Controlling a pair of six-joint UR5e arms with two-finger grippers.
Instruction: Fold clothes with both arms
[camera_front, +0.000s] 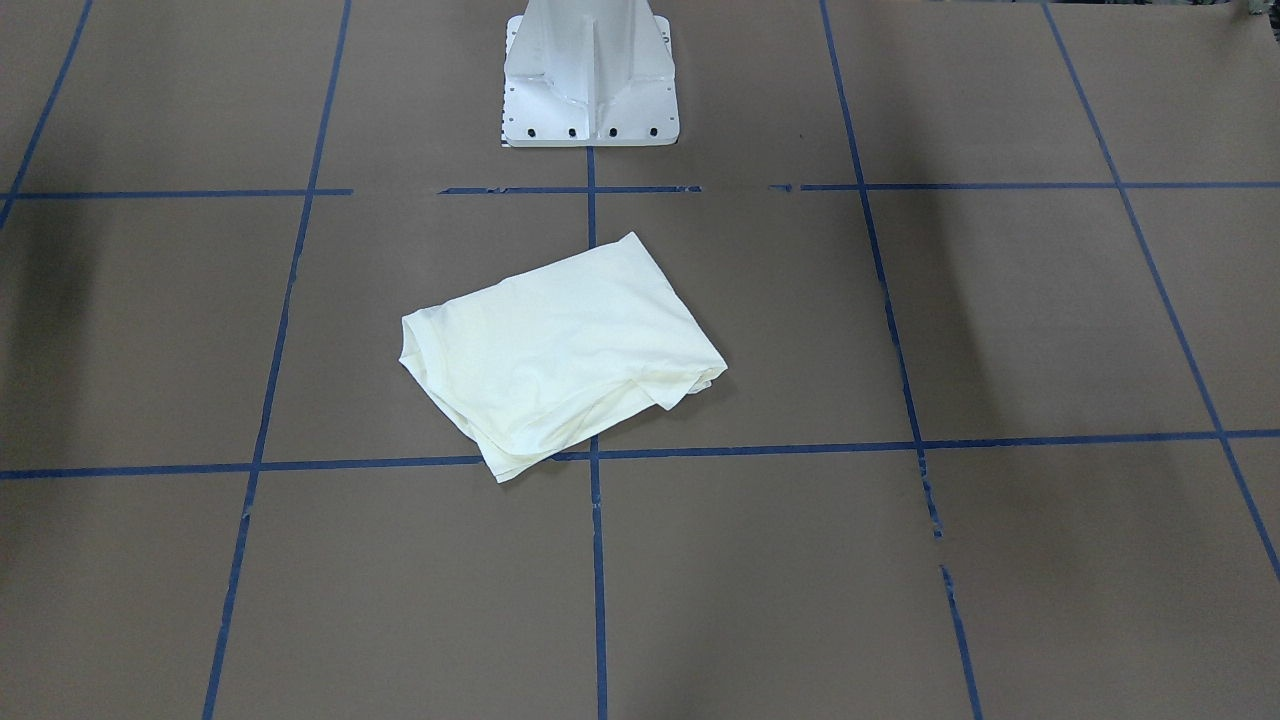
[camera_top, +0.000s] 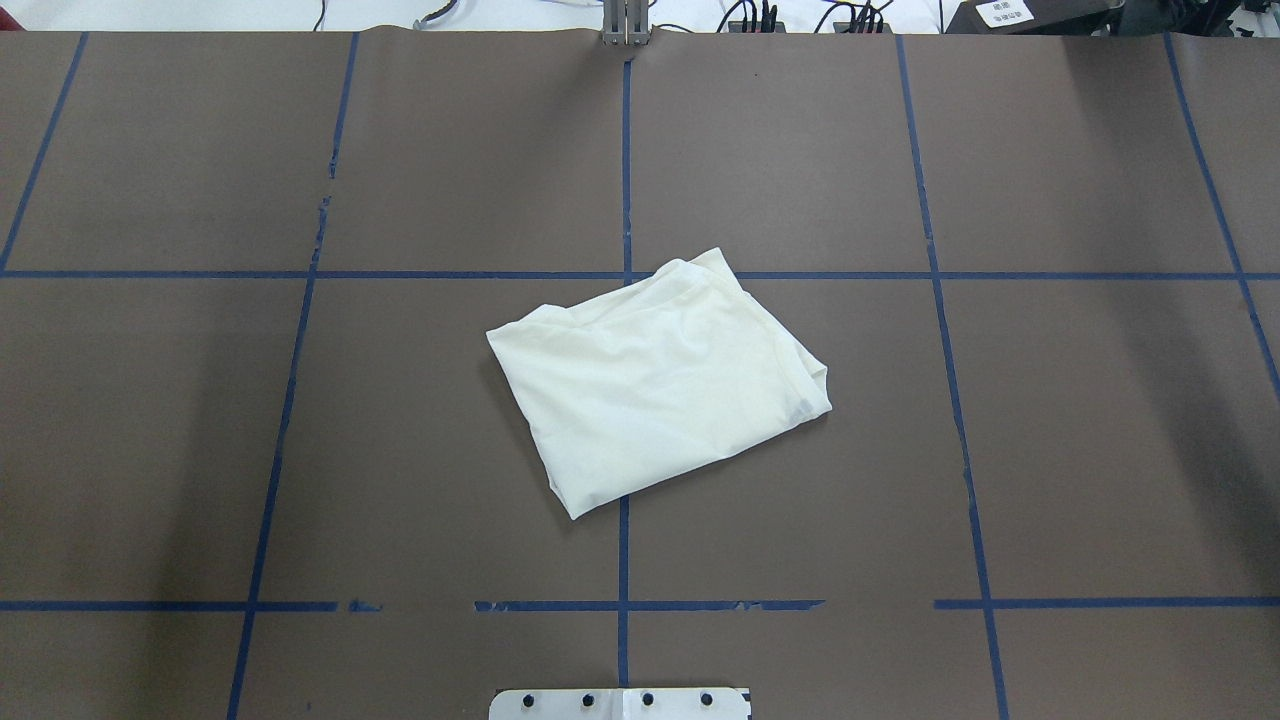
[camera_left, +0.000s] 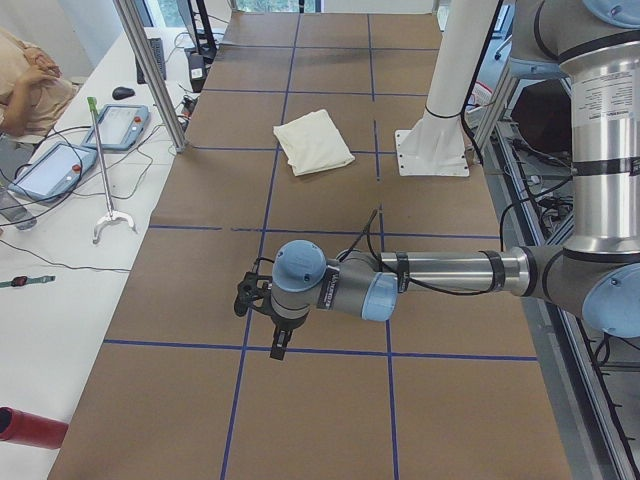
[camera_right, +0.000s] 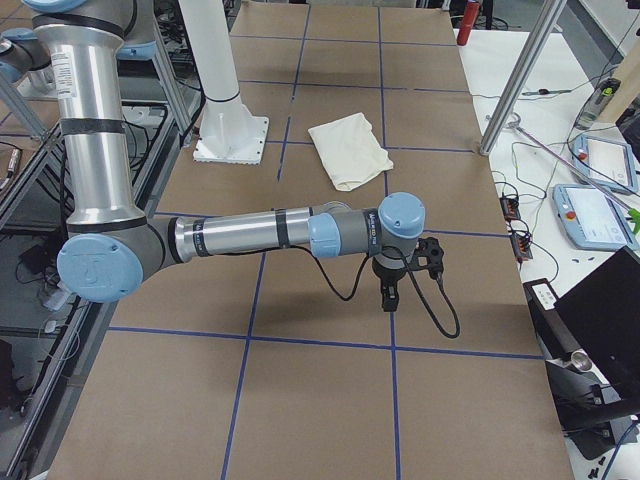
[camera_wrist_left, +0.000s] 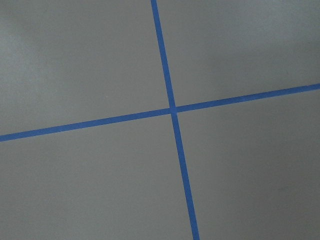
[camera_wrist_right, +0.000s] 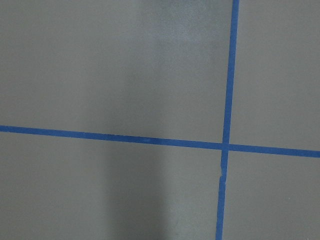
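The cream shirt (camera_front: 560, 355) lies folded into a compact, slightly skewed rectangle in the middle of the brown table, plain side up; no print shows. It also shows in the overhead view (camera_top: 660, 380) and in both side views (camera_left: 313, 143) (camera_right: 350, 148). My left gripper (camera_left: 278, 350) hangs above the table, far from the shirt. My right gripper (camera_right: 388, 298) hangs likewise at the opposite end. Neither touches the shirt. Both show only in side views, so I cannot tell whether they are open or shut. The wrist views show only brown paper and blue tape.
The white pedestal base (camera_front: 588, 80) stands at the robot's table edge behind the shirt. Blue tape lines (camera_top: 623, 560) grid the brown paper. Side benches hold tablets (camera_left: 122, 126) and cables; a metal post (camera_left: 150, 75) and a person (camera_left: 25, 80) are beside the table.
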